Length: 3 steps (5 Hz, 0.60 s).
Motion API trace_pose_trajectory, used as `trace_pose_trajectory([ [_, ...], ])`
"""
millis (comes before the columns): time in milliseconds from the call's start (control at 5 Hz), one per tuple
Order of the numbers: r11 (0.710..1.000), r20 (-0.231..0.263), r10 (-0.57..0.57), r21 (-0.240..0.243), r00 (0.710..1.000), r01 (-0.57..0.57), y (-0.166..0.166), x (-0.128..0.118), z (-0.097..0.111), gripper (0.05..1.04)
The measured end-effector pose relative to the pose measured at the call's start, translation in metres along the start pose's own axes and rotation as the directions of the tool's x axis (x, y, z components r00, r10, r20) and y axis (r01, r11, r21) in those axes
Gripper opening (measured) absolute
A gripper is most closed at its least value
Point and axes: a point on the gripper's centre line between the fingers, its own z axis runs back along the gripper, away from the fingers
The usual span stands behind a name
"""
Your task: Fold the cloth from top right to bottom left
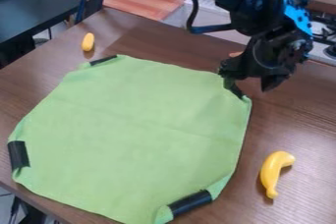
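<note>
Presently, one green cloth (141,129) lies spread at the left and centre of the frame, with at least three black strips (190,202) at its edges. One gripper (252,82), upper right, stands open at the cloth's upper-right corner, nothing visibly gripped; contact cannot be confirmed. Two yellow objects are counted: one banana (270,172), lower right, and one small piece (88,42), upper left.
</note>
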Motion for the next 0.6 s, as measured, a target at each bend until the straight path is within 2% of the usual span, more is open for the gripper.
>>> trace_pose_trajectory([
  [200, 0.999, -0.012, 0.0, 0.032, 1.0, 0.0, 0.0082, -0.0057, -0.0115, 1.001],
  [400, 0.999, -0.013, 0.0, 0.032, 1.0, 0.0, 0.0094, -0.009, -0.0135, 0.947],
  [600, 0.999, -0.029, -0.013, 0.029, 0.999, 0.014, 0.0111, -0.0111, -0.0151, 0.66],
])
